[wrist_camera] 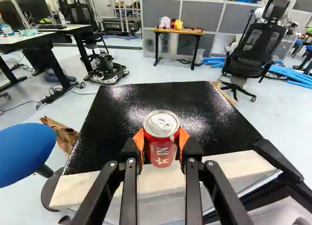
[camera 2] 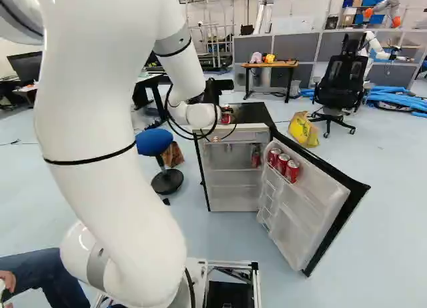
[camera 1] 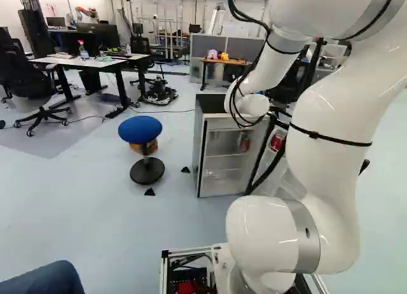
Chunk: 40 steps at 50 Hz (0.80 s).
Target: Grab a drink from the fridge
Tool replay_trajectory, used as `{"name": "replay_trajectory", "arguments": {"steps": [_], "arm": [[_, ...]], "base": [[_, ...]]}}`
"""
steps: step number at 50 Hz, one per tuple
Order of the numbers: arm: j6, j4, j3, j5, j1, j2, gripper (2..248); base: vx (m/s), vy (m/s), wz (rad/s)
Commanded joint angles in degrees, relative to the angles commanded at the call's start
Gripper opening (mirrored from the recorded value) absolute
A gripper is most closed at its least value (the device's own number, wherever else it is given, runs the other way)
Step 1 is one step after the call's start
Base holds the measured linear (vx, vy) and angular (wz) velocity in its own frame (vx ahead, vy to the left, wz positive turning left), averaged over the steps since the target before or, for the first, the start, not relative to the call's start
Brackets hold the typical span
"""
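My gripper (camera 2: pixel 215 89) is above the small fridge (camera 2: pixel 230 181) in the right base view, partly hidden by the arm's wrist. In the wrist view the gripper (wrist_camera: pixel 162 138) is shut on a red drink can (wrist_camera: pixel 161 152), an orange pad against each side. The can is upright over the front part of the black fridge top (wrist_camera: pixel 122 108); whether its base touches that top I cannot tell. The fridge door (camera 2: pixel 320 208) stands wide open, with several red cans (camera 2: pixel 283 163) on its upper shelf. One more can (camera 2: pixel 255 157) is inside the cabinet.
A blue stool (camera 1: pixel 140 128) is left of the fridge in the left base view. Beyond are desks (camera 1: pixel 95 63), a small wooden table (wrist_camera: pixel 178 31), a black office chair (camera 2: pixel 339 85) and a yellow bag (camera 2: pixel 303 129). A person's leg (camera 1: pixel 44 280) is close beside the base.
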Motion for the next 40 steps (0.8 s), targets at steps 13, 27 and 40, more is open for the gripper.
{"name": "replay_trajectory", "arguments": {"steps": [13,27,40], "arm": [[0.0,0.0,-3.6,-0.2,0.4,-3.1,91],[0.0,0.0,-7.5,-1.2,0.7,-6.4,91],[0.0,0.0,-10.0,-3.1,1.0,-8.4,91]], "base": [[0.0,0.0,0.0],[0.0,0.0,0.0],[0.0,0.0,0.0]]}}
